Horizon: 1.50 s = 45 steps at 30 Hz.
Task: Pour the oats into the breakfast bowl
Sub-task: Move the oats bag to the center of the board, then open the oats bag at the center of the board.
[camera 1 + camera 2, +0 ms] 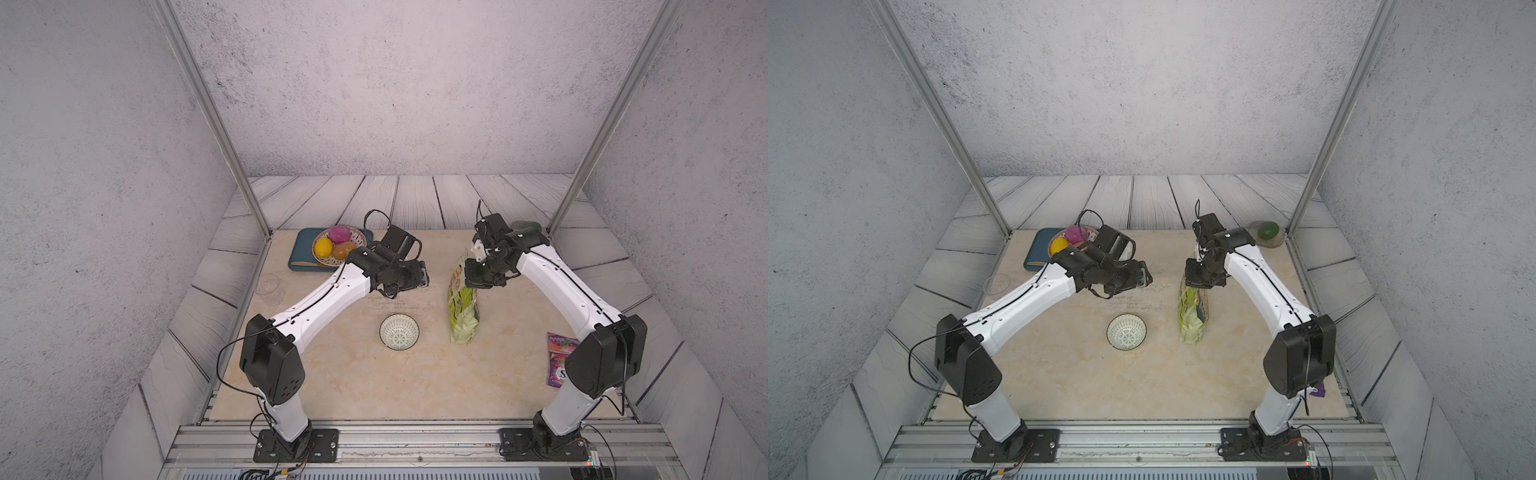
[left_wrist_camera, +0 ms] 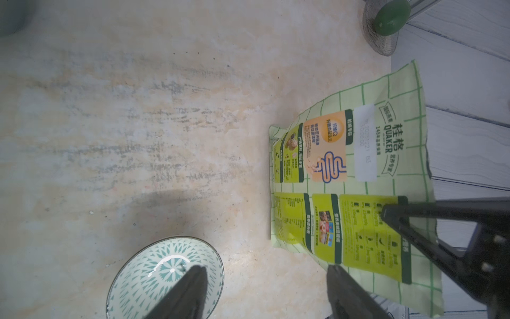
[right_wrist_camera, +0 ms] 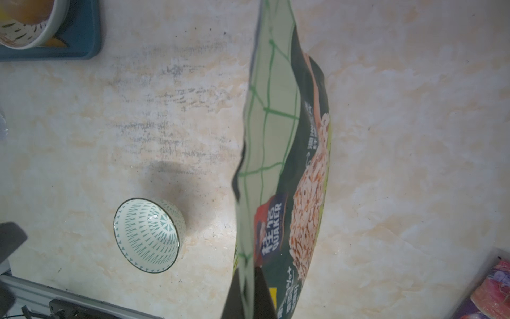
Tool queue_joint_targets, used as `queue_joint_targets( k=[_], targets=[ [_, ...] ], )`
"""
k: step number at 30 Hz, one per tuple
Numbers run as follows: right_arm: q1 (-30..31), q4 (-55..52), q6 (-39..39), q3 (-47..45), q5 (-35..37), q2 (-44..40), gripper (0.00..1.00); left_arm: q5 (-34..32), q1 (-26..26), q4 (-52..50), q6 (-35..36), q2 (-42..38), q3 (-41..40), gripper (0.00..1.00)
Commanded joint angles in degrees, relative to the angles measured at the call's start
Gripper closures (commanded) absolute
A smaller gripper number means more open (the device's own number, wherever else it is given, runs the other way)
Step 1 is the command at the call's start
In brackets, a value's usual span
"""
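Fingers of the right arm (image 3: 263, 298) were clenched on the top edge of the lime-green stand-up foil pouch of oats (image 1: 463, 307). The pouch stood upright, long axis vertical, right of the centre of the beige marbled counter (image 1: 332, 382). Whether its base rested there or hung just clear could not be told. The small round ceramic bowl with white inside and dark radiating pattern (image 1: 399, 331) sat empty near the counter's centre, just beside the pouch on its left. Fingers of the left arm (image 2: 190, 292) hung released and spread, farther toward the back edge. The pour likely called for carrying the pouch leftward over the bowl and tipping its top down.
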Motion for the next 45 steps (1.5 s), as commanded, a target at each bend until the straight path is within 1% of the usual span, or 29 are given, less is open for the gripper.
queue_joint_targets(
  k=[1,4,5,6,8,9,10,12,14,18,20,22,25,28,33,45],
  targets=[
    [1.71,1.44,2.46,-1.79,-2.74,-4.26,1.00,-1.66,0.00,-1.13,-0.51,-1.84,-0.59,0.27],
    [1.69,0.59,2.95,-2.91,-2.95,-5.44,1.00,-0.60,-0.02,-0.87,-0.69,-1.45,-0.62,0.29],
    [1.73,0.37,2.96,-2.99,-2.73,-6.18,0.96,-0.19,-0.01,-0.59,-0.61,-1.44,-0.72,0.30],
    [1.72,0.15,3.10,-2.88,-2.20,-7.03,0.83,0.10,0.00,-0.36,-0.59,-1.44,-0.81,0.30],
    [1.61,-0.27,3.32,-2.44,-0.83,-9.12,0.66,0.53,-0.07,-0.17,-0.05,-1.44,-0.62,0.31],
    [1.48,-0.67,3.62,-2.14,0.05,-10.19,0.61,0.59,-0.21,-0.41,0.35,-1.44,-0.33,0.32],
    [1.33,-0.90,4.11,-2.06,0.91,-11.41,0.61,0.43,-0.37,-0.66,0.79,-1.37,0.01,0.33],
    [0.42,-0.33,5.41,-3.18,1.59,-14.13,0.62,0.45,-0.68,-0.84,1.43,-1.31,0.66,0.35],
    [-1.69,2.40,6.80,-6.53,-0.44,-17.23,0.63,0.93,-1.00,-0.59,1.78,-1.15,0.89,0.37],
    [-8.27,8.67,9.94,-15.31,-11.65,-21.66,0.63,4.43,-1.53,1.42,1.76,0.10,1.07,0.39],
    [-9.37,9.85,9.44,-17.89,-15.35,-21.85,0.63,6.07,-1.98,1.94,1.69,1.23,1.76,0.40],
    [-9.42,9.58,8.12,-18.47,-18.17,-21.16,0.63,6.82,-2.47,1.64,1.64,2.33,2.90,0.40],
    [-9.45,9.57,8.08,-18.68,-21.09,-19.64,0.67,7.67,-3.02,1.46,1.56,3.76,4.13,0.40],
    [-9.43,10.93,8.53,-19.54,-21.69,-19.56,0.71,8.09,-3.21,1.07,1.55,4.54,4.74,0.40],
    [-9.42,10.54,7.69,-19.98,-20.06,-19.25,0.78,8.02,-3.26,0.84,1.47,4.54,4.68,0.40],
    [-9.45,10.71,6.21,-21.21,-20.58,-18.24,0.79,7.59,-3.43,0.74,1.39,4.24,4.42,0.40]
  ],
)
